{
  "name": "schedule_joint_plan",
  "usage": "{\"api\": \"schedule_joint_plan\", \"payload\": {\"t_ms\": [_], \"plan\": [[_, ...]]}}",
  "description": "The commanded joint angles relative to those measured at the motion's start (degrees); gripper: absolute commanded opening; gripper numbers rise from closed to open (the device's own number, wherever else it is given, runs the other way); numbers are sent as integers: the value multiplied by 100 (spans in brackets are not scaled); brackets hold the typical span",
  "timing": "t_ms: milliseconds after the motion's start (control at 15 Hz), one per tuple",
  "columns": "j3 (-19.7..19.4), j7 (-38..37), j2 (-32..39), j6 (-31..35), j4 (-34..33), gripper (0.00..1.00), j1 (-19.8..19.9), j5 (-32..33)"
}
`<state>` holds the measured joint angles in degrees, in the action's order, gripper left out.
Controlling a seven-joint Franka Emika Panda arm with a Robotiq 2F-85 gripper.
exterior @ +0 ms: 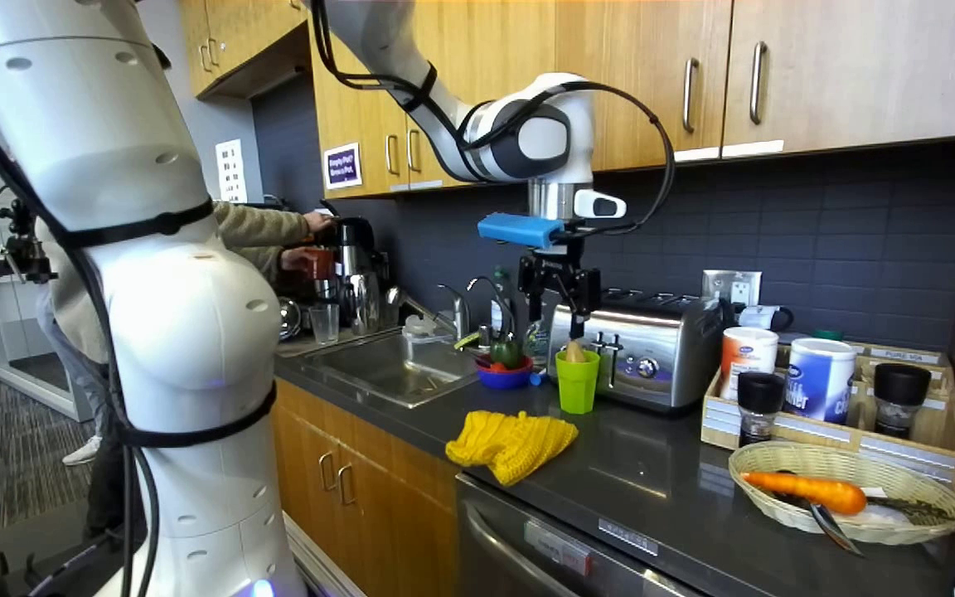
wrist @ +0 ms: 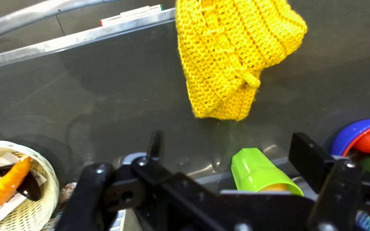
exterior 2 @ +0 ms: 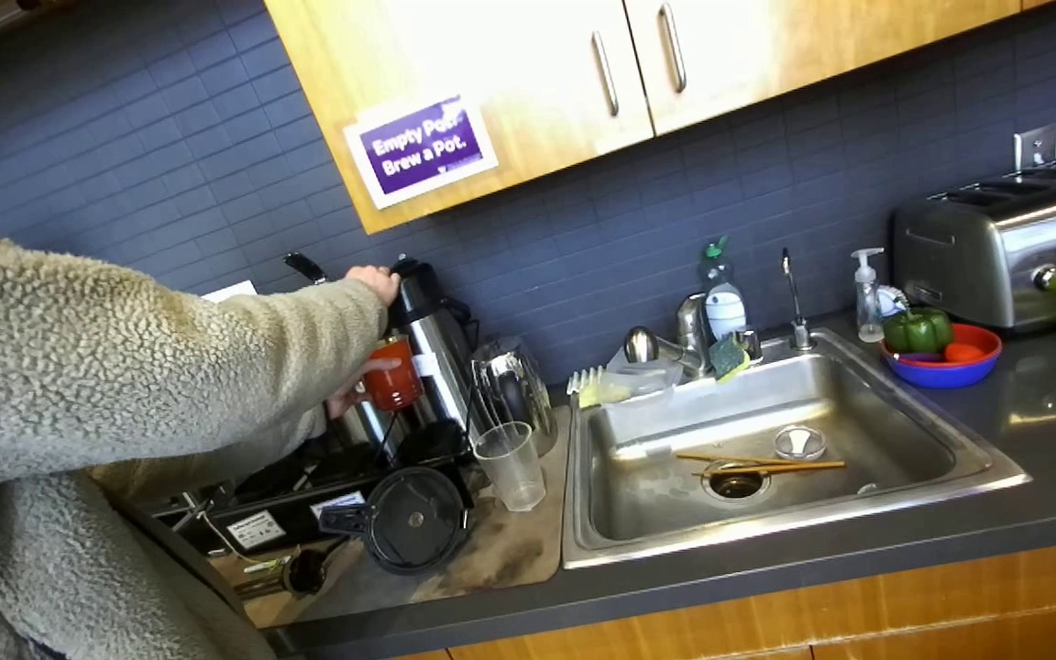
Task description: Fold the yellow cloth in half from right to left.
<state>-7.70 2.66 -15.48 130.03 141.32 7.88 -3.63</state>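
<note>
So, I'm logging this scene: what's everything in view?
Knit cloth: 1, yellow, counter front edge
Cup: 1, lime, before toaster
Toaster: 1, silver, counter back
Sink: 1, silver, in counter
Chopsticks: 2, brown, in sink
Bowl: 1, blue outside, beside sink
Bell pepper: 1, green, in bowl
Wicker basket: 1, cream, on counter
Carrot: 1, orange, in basket
Canisters: 2, orange, blue, in organizer
Clutter: uncounted, mixed, around sink
Person's hands: 2, bare, one holding mug
Robot arm: 1, white, over counter
Tool: 1, black, over counter
</note>
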Motion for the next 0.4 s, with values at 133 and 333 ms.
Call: {"api": "schedule_joint_plan", "payload": {"t_ms": [133, 333], "plan": [[-53, -137, -74, -21, 52, 100, 19, -1], [-51, -185, -77, -21, 55, 100, 22, -2]]}}
